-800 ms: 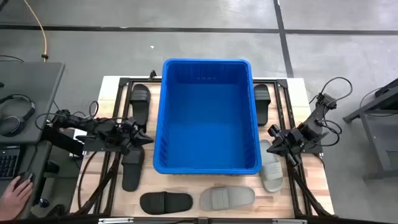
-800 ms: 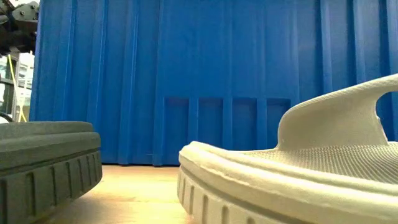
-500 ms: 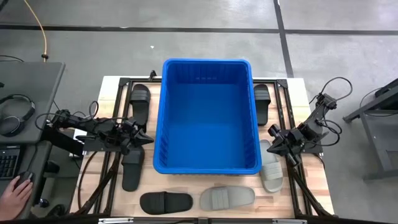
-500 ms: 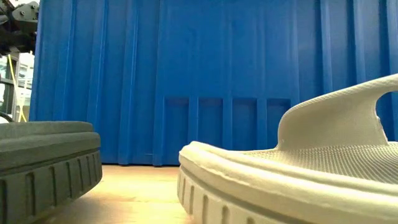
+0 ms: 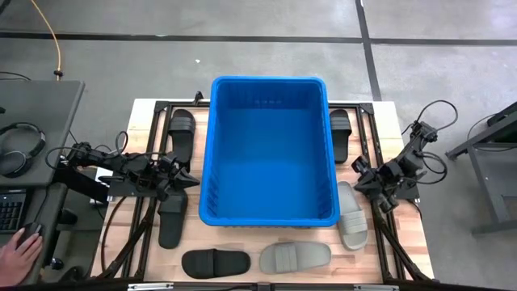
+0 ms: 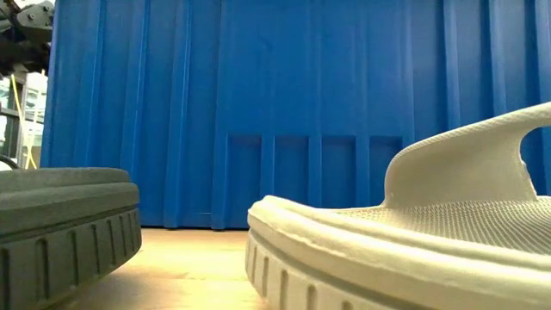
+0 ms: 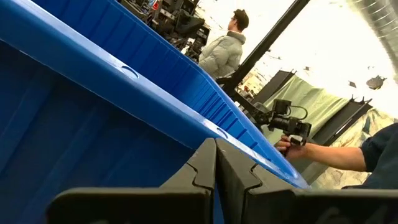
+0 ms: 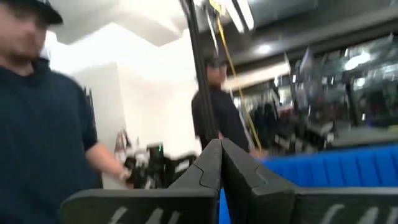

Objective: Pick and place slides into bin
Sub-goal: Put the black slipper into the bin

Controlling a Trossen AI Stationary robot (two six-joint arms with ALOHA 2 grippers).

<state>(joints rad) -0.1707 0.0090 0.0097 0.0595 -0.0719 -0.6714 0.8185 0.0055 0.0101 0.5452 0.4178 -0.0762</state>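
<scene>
Right end effector (image 5: 358,166) shifted slightly toward 12 o'clock, fingers together; left end effector (image 5: 189,180) unmoved, fingers together. Bin (image 5: 269,212) empty. Next: grey slide (image 5: 351,216) to be approached, fingers opened.

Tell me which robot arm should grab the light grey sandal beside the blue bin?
Probably the right. The right gripper hangs just by the light grey sandal, while the bin blocks the left gripper.

No readable text, label, brand, number or sign shows on anything in any of the views
</scene>
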